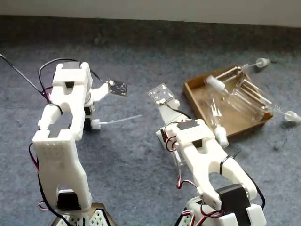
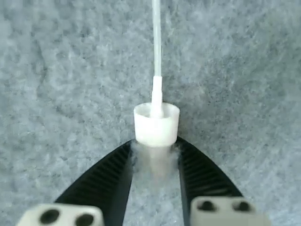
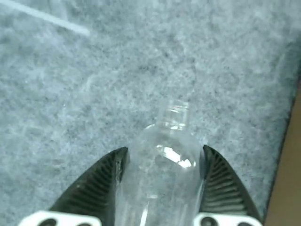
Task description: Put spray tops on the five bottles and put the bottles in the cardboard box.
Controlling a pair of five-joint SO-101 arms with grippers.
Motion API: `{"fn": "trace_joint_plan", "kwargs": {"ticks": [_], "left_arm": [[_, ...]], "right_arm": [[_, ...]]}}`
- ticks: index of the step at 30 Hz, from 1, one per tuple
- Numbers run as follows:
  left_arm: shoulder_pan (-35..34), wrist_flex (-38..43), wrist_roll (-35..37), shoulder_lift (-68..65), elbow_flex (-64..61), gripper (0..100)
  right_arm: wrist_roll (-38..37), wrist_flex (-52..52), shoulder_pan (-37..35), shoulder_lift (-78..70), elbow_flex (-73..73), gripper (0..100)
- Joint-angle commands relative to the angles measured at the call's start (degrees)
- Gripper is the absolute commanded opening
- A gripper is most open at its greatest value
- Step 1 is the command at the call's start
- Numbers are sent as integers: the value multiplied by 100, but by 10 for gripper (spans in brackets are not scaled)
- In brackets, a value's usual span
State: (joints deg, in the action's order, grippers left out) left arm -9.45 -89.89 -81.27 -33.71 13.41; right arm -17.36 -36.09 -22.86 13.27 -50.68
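Opening around the top (image 2: 156, 123) at centre frame, the left gripper (image 2: 155, 145) is likely preparing the last capping while the right gripper (image 3: 163, 151) is clamping the bottle (image 3: 162, 188), so the tube (image 2: 156, 42) needs aligning with the neck (image 3: 175, 113).

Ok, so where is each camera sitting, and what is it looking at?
High view: above the arms, looking down over the grey carpet; shows the left arm, the right arm and the cardboard box holding bottles.
Left wrist view: on the left wrist, looking past the left tool, opening around a spray top.
Right wrist view: on the right wrist, looking past the right tool, shut on an uncapped bottle.
Shared: the spray top's thin tube also appears in the right wrist and high views.
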Motion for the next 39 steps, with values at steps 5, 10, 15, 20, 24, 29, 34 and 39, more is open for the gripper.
{"fn": "trace_joint_plan", "kwargs": {"ticks": [5, 10, 15, 20, 24, 29, 34, 39], "left_arm": [[180, -615, -967, 92, 1138, 122], [198, -651, 404, 92, 1780, 122], [198, -651, 3692, 92, 2097, 122], [163, -738, 7077, 101, 2105, 122], [189, -1064, 8730, 101, 2088, 122], [198, -1090, 9538, 119, 2079, 122], [198, -1099, 10409, 778, 1675, 122], [286, -1073, 11112, 1771, 593, 125]], "right_arm": [[35, 136, -13, 57, 22, 125], [35, 136, -13, 57, 22, 125], [35, 136, -13, 66, 22, 125], [35, 136, -13, 75, 22, 125], [35, 136, -13, 66, 22, 125], [35, 136, -13, 66, 22, 125], [35, 136, -13, 66, 22, 125], [35, 136, -13, 66, 22, 125]]}}
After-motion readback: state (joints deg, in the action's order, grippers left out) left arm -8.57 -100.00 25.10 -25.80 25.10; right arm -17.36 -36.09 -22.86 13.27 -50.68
